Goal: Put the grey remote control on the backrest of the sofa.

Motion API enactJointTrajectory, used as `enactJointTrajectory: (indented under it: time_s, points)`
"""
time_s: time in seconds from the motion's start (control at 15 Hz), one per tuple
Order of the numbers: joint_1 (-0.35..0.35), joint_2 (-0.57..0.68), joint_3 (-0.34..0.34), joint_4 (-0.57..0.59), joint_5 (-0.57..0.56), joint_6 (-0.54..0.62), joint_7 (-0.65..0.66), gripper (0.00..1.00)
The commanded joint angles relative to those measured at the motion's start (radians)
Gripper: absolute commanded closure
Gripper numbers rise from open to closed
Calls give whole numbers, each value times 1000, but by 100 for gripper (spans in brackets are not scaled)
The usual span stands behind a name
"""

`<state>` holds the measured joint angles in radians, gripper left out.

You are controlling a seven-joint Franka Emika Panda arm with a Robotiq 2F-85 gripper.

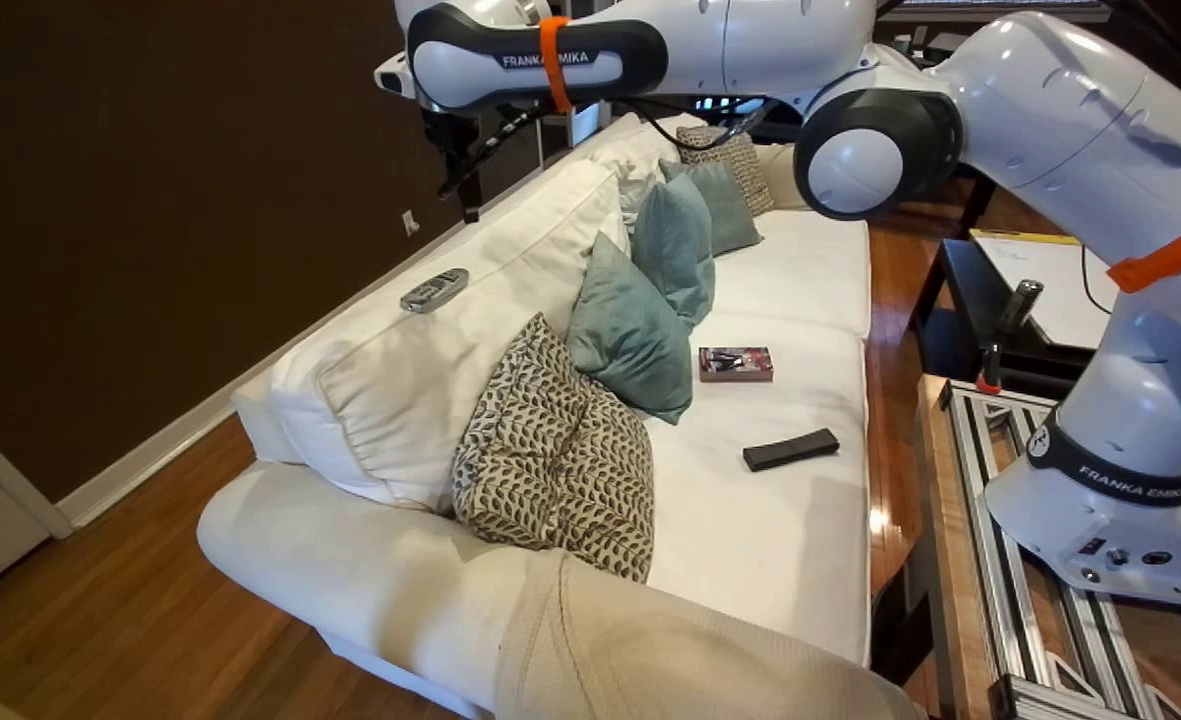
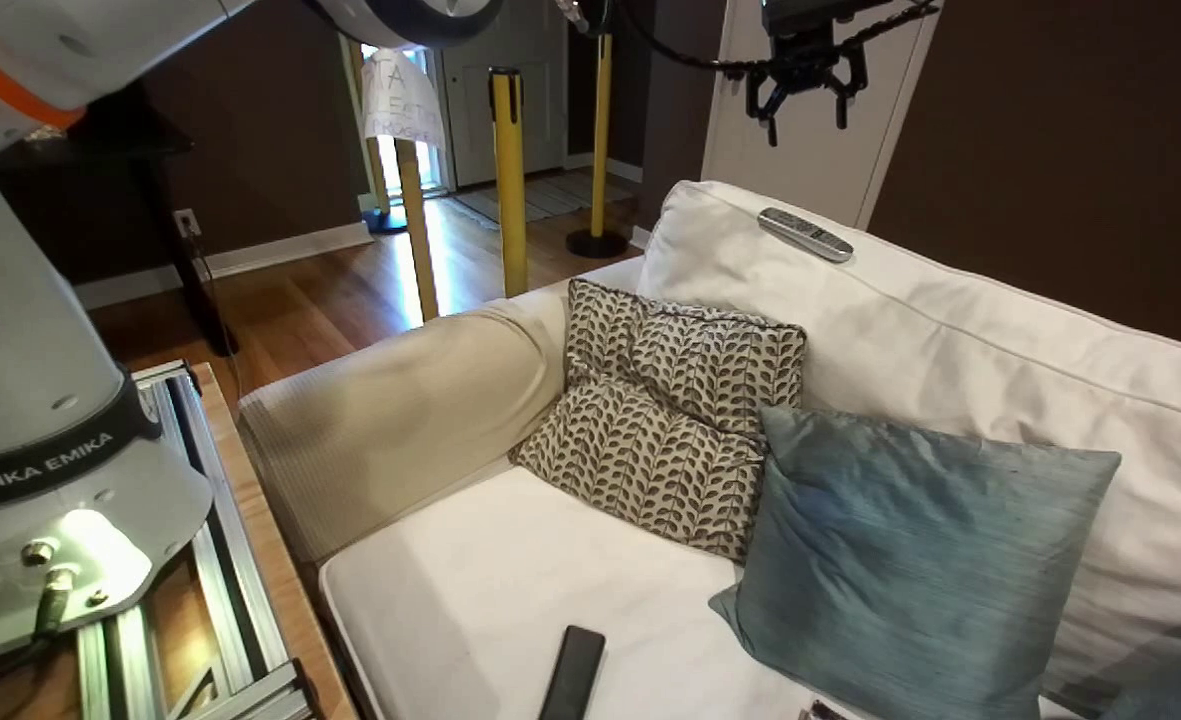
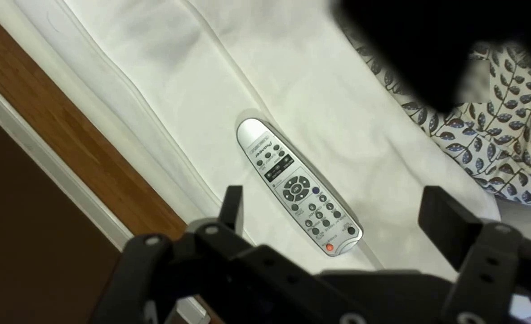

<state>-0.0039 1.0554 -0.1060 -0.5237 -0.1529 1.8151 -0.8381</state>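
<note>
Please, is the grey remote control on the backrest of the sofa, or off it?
On it: both exterior views show the grey remote control lying atop the backrest, while the open gripper hangs above, not touching it.

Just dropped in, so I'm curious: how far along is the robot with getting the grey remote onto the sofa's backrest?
Looks done: the grey remote lies on the backrest. In hand: nothing; the gripper hangs open above, apart from it. Left: probably just backing away.
</note>
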Motion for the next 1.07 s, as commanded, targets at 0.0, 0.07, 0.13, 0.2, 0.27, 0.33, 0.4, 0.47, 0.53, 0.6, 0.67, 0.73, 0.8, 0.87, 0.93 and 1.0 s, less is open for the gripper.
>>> enactJointTrajectory:
  time_s: [0.0,0.07,0.13,0.2,0.27,0.33,0.4,0.47,0.53,0.6,0.67,0.73,0.8,0.87,0.93,1.0]
  points:
    - [6,-24,-4,-23,2,-35,50,0]
    - [1,-2,0,0,0,-5,21,0]
    - [1,-3,0,0,0,-6,29,0]
    - [1,-3,0,0,0,-6,32,0]
    - [1,-3,0,0,0,-6,33,0]
    - [1,-3,0,0,0,-6,34,0]
    - [1,-3,0,0,0,-6,34,0]
    - [1,-3,0,0,0,-6,34,0]
    - [1,-4,0,0,0,-6,34,0]
    - [1,-4,0,0,0,-6,34,0]
    - [1,-4,0,0,0,-6,34,0]
    - [1,-4,0,0,0,-6,34,0]
    - [1,-4,0,0,0,-6,34,0]
    - [1,-4,0,0,0,-6,34,0]
    - [1,-4,0,0,0,-6,35,0]
    - [1,-4,0,0,0,-6,35,0]
